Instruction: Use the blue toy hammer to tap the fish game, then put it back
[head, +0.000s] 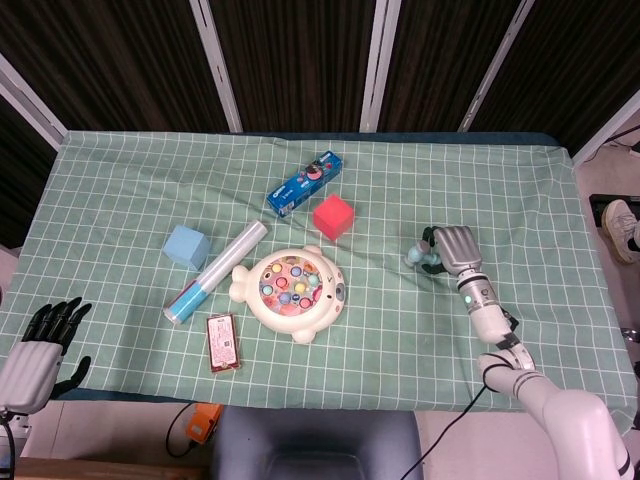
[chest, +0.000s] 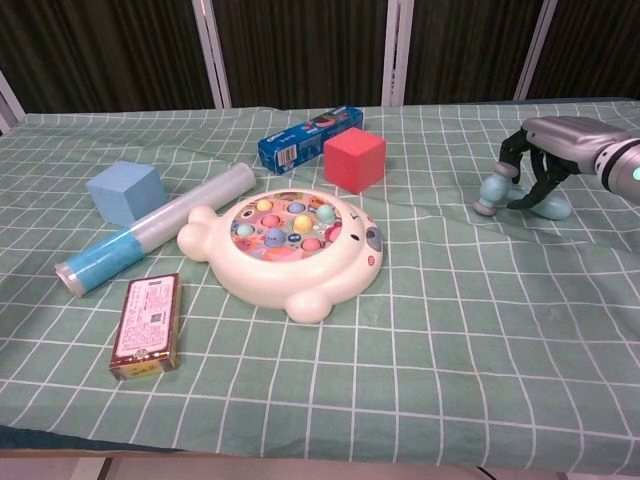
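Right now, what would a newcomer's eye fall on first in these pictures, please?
Probably the white fish game with its bright pegs, at the table's middle. Next, the right hand at the right side, fingers arched over the blue toy hammer lying on the green checked cloth. The red cube behind the game also stands out.
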